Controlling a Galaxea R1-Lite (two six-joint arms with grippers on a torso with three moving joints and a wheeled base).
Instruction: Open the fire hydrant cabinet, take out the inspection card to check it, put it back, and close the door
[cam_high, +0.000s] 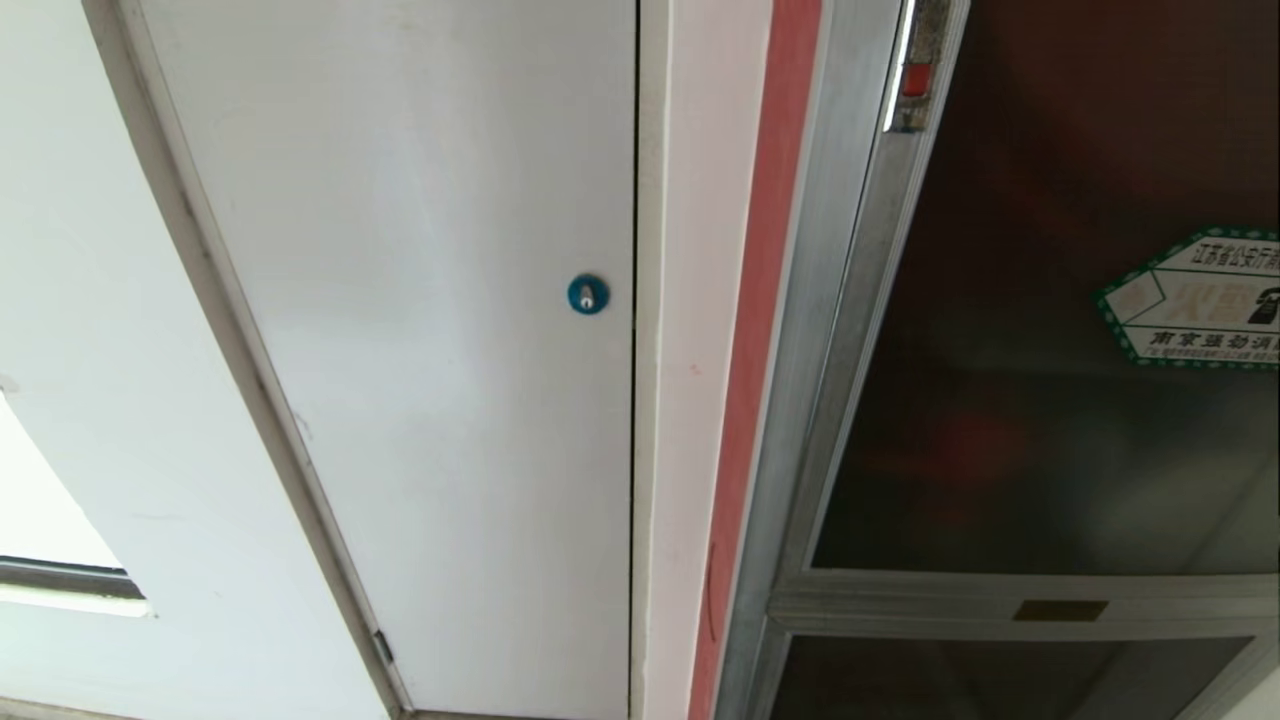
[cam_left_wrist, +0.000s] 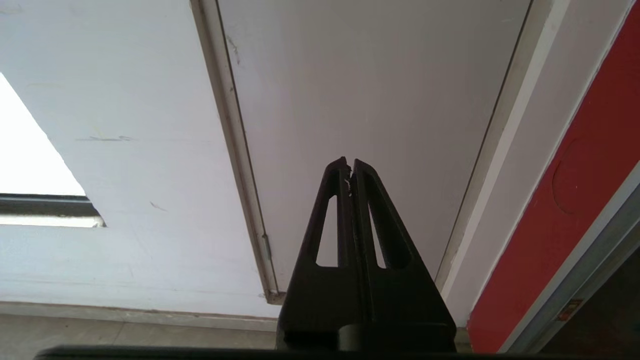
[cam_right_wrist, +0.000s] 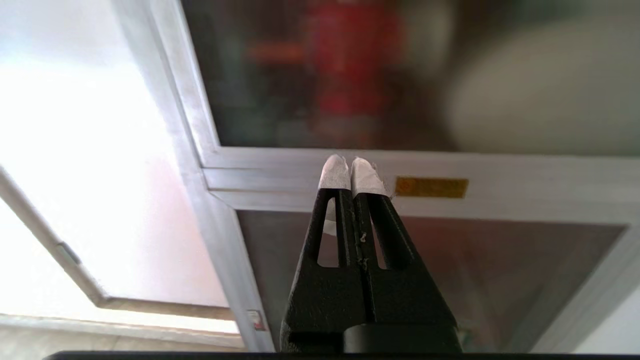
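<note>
The right tool (cam_right_wrist: 351, 167), fingers pressed together and holding nothing, points at the closed door (cam_right_wrist: 380, 167) crossbar; open room lies between them.

Left gripper (cam_left_wrist: 350, 167): black tapered fingers w/ long slots showing. Right gripper (cam_right_wrist: 351, 167): same black build, white tape wrapping fingertips (cam_right_wrist: 334, 174).

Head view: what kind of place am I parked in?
Probably a building corridor, facing a wall. A glass-doored fire hydrant cabinet with a green-edged sticker sits recessed on the right, and a plain white service door with a blue lock stands beside it.
</note>
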